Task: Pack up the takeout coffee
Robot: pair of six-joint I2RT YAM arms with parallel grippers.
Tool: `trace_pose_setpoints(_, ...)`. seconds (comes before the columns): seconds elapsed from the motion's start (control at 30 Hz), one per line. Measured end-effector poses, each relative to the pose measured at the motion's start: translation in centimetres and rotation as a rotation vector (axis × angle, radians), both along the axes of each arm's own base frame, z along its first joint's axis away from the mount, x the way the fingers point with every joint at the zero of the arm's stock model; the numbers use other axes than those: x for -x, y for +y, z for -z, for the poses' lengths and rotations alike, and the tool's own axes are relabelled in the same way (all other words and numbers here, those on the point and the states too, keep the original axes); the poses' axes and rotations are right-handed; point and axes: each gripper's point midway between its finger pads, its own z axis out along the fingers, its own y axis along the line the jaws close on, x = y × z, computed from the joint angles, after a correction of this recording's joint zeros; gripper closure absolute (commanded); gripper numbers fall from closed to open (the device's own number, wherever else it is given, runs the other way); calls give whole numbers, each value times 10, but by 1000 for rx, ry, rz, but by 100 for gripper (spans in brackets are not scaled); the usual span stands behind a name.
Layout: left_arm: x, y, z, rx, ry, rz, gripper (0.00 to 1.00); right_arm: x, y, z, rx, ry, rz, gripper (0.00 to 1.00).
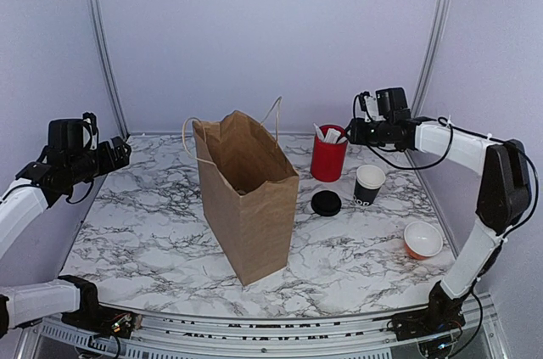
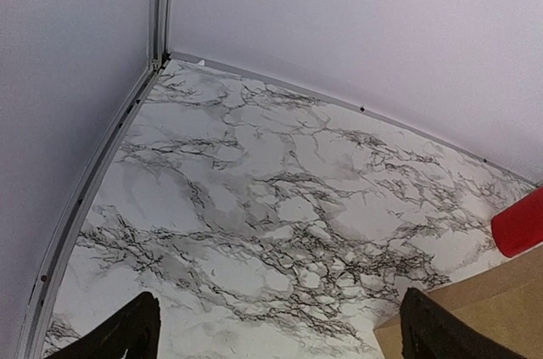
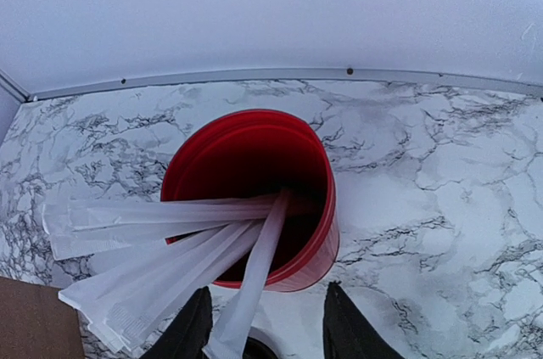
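Note:
The black paper cup [image 1: 368, 183] has white lettering low on its side and stands open, white inside, right of the red tub. Its round black lid [image 1: 326, 203] lies flat on the table to the cup's left. The brown paper bag [image 1: 246, 198] stands open mid-table. My right gripper [image 1: 352, 131] hovers open just above and in front of the red tub [image 3: 254, 198] of white sachets [image 3: 170, 240]. In the right wrist view the gripper [image 3: 267, 333] is empty, with one sachet end showing between its fingers. My left gripper [image 1: 119, 153] is raised at the far left, open and empty [image 2: 280, 342].
The red tub [image 1: 328, 154] stands behind the lid. An orange cup with a white inside [image 1: 422, 240] stands upright at the front right. The left wrist view shows the bag's corner [image 2: 475, 316] and the tub's edge [image 2: 522, 223]. Walls close the back and sides.

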Motion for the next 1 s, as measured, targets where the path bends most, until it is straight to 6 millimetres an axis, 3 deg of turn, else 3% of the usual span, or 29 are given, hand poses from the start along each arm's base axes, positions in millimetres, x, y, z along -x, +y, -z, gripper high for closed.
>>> trace_pose_setpoints(0.5,5,2,1,0,-9,-9,1,-8,22,13,87,-17,15,72)
trace_pose_setpoints(0.8,7,3,-4,3,-27,-10,1,-14,20,13,105,-38,51,94)
trace_pose_setpoints(1.0,7,3,-3,2,-26,-10,1,-18,29,-9,110,-82,56,100)
